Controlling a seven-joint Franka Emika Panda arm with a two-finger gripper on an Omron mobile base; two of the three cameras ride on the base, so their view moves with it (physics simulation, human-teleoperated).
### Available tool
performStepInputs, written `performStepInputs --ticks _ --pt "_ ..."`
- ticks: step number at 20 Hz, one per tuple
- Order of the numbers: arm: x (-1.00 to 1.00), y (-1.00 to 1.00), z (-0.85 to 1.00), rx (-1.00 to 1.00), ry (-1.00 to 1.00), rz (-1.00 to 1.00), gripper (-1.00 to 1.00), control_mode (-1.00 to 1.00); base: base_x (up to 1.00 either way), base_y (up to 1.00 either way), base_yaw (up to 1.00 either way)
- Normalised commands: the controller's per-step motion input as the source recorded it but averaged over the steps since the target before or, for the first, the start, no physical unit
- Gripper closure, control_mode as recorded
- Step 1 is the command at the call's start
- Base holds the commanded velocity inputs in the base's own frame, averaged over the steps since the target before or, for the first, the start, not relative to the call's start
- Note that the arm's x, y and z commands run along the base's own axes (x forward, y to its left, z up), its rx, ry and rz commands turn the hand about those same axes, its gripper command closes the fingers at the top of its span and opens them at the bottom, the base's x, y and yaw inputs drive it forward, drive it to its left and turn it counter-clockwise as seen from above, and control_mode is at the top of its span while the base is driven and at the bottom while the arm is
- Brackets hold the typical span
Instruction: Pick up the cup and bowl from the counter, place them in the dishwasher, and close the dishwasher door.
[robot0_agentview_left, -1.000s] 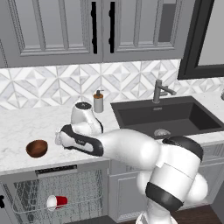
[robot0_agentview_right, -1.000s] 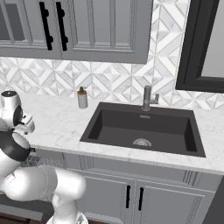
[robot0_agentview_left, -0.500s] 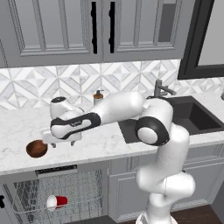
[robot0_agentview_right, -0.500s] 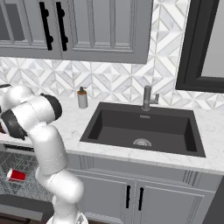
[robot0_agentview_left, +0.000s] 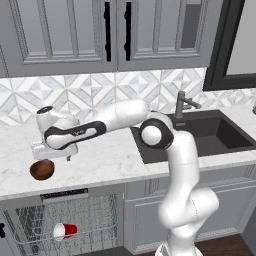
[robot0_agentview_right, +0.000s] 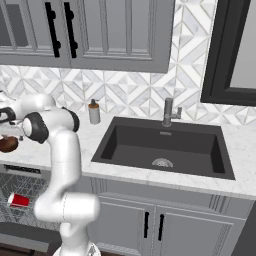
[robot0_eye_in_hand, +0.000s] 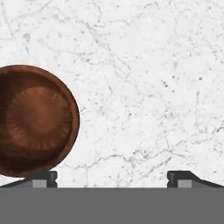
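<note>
Spread wide and holding nothing, the claw (robot0_eye_in_hand: 111, 177) pointed straight down at the counter (robot0_eye_in_hand: 148, 87), its two dark fingertips (robot0_eye_in_hand: 43, 176) standing far apart at the bottom of the hand view. The brown bowl (robot0_eye_in_hand: 34, 120) lay off to the left in that view, upright with its hollow facing the camera, and the left fingertip sat just at its lower edge; whether the two touched could not be told. Between the fingertips lay bare marble.

From the left base view the arm reached far out to the left over the counter (robot0_agentview_left: 110, 160), with the hand (robot0_agentview_left: 50, 150) low above the marble and the bowl (robot0_agentview_left: 42, 169) directly under its left end, near the counter's front edge. In the right base view the bowl (robot0_agentview_right: 8, 144) showed as a dark round shape at the far left, tucked under the hand.

Below the counter the dishwasher (robot0_agentview_left: 65, 225) stood with its door down and its grey wire rack (robot0_agentview_left: 90, 220) pulled into sight. The red cup (robot0_agentview_left: 65, 231) lay on its side in the rack, white rim toward the left in the left base view; it also showed in the right base view (robot0_agentview_right: 19, 200).

Further right, the dark sink (robot0_agentview_right: 162, 147) was set into the counter with its faucet (robot0_agentview_right: 170, 112) behind it, and a soap bottle (robot0_agentview_right: 93, 112) stood against the tiled wall, well apart from the bowl.
</note>
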Motion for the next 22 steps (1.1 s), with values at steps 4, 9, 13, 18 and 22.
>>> performStepInputs --ticks 4,9,13,18,22 --pt "0.11 0.12 -0.04 0.14 0.00 0.02 -1.00 -1.00 0.00 0.00 0.00" --pt "0.01 -0.24 -0.23 0.37 0.00 0.01 -1.00 -1.00 0.00 0.00 0.00" --pt "0.08 -0.04 -0.38 0.25 0.00 0.00 -1.00 -1.00 0.00 0.00 0.00" --pt "0.02 0.00 -0.35 0.07 0.00 0.00 -1.00 -1.00 0.00 0.00 0.00" --pt "0.00 0.00 -0.06 0.00 0.00 0.00 -1.00 -1.00 0.00 0.00 0.00"
